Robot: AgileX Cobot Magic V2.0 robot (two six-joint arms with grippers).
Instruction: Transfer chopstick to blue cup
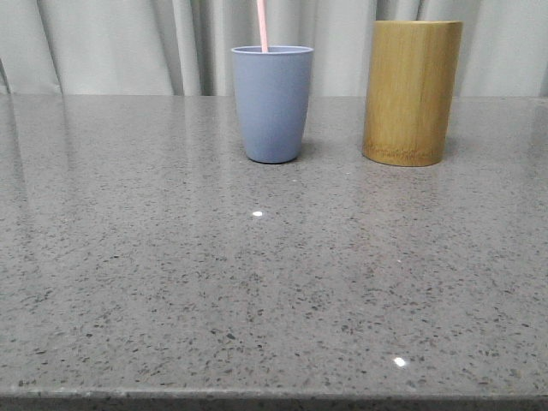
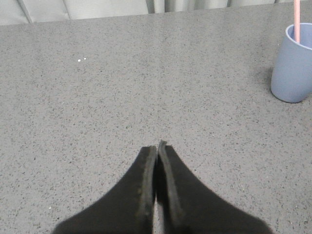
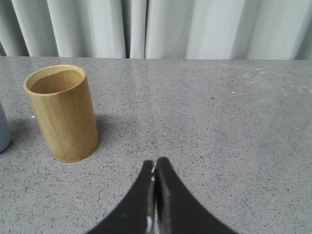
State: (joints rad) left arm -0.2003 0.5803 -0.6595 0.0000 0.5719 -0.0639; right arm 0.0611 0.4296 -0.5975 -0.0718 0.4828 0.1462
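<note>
Left gripper (image 2: 157, 151) closed, empty, low over the grey table (image 2: 122, 97). Right gripper (image 3: 156, 168) closed, empty too. Blue cup (image 2: 292, 68) sits well ahead of the left gripper, off to 1 side; chopstick (image 2: 296, 19) stands inside it, leaning on the rim. Bamboo cylinder (image 3: 62, 112) ahead of the right gripper, looks empty. Transfer looks done; next move is likely just parking both arms. Chopstick top cut off, lower part hidden by the cup.

The chopstick (image 1: 262, 26) is stood in the blue cup (image 1: 272, 104), which is set toward the back of the counter (image 1: 257, 291). The bamboo cylinder (image 1: 411, 92) is placed just right of it, apart.
</note>
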